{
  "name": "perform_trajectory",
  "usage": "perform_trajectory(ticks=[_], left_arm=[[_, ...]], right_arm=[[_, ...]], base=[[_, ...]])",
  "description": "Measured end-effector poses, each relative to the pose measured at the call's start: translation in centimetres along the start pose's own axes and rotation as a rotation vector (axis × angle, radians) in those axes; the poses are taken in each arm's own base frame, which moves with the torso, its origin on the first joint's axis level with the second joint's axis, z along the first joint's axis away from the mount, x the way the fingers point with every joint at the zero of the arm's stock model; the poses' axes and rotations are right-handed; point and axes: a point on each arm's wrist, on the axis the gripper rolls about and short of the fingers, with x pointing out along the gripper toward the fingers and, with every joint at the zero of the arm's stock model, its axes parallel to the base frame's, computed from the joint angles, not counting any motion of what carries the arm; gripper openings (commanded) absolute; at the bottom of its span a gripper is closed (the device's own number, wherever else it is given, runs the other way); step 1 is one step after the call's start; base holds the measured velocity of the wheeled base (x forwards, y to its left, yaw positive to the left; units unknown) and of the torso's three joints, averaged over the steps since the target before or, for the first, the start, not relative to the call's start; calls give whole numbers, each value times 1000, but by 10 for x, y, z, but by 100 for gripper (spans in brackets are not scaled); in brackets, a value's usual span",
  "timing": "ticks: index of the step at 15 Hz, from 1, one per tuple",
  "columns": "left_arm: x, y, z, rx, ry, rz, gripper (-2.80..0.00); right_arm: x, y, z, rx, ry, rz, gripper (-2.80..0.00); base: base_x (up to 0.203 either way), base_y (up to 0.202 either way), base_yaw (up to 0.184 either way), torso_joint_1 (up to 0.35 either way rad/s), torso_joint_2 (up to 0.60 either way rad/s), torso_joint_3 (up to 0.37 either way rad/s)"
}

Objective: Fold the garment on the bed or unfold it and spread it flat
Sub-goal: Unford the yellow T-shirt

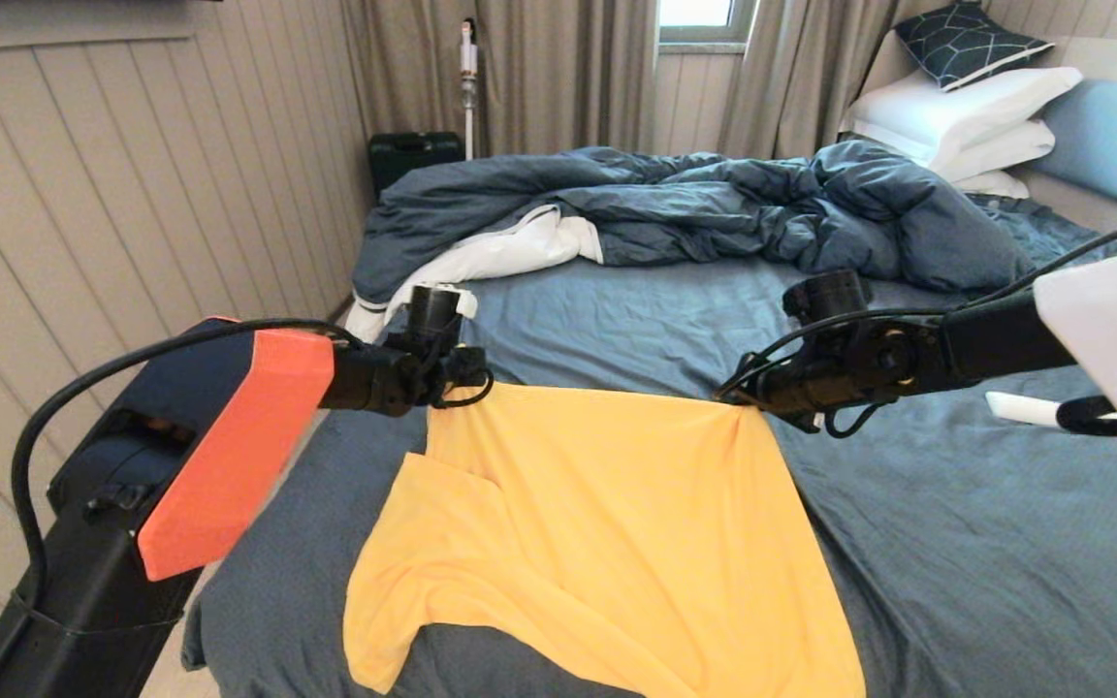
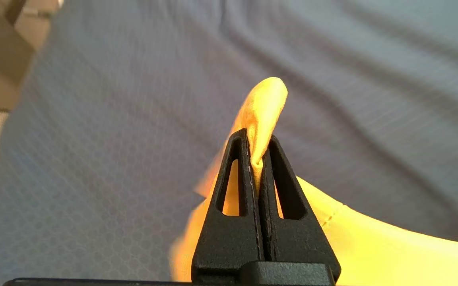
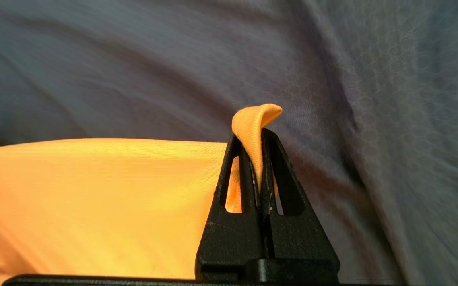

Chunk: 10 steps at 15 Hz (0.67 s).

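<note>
A dark green hard-shell suitcase (image 1: 413, 155) is standing on the floor against the far wall, beside the pale panelled side wall (image 1: 132, 194). Just next to it, a slim white stick vacuum cleaner (image 1: 467, 78) is leaning upright in front of long beige-grey curtains (image 1: 558, 68), which are hanging to either side of a small window (image 1: 699, 17) letting in daylight. A dark navy cushion with a pale geometric line pattern (image 1: 968, 41) is sitting topmost near the far right corner.
</note>
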Motion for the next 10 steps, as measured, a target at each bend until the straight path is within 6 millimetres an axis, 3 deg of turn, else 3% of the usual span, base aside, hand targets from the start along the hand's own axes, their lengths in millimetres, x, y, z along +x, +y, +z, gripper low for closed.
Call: perform_trajectory(ticks=[4,10], left_arm=[[-20,-5,22,-8,-44,-8,-280],[-34,-16,32,0,-72,-38,-280]], right_arm=[[-30,9,13,-5,-60,30,-280],[-49,-18,35,6,-124,-15,-280]], base=[[0,0,0,0,0,0],[0,0,0,0,0,0]])
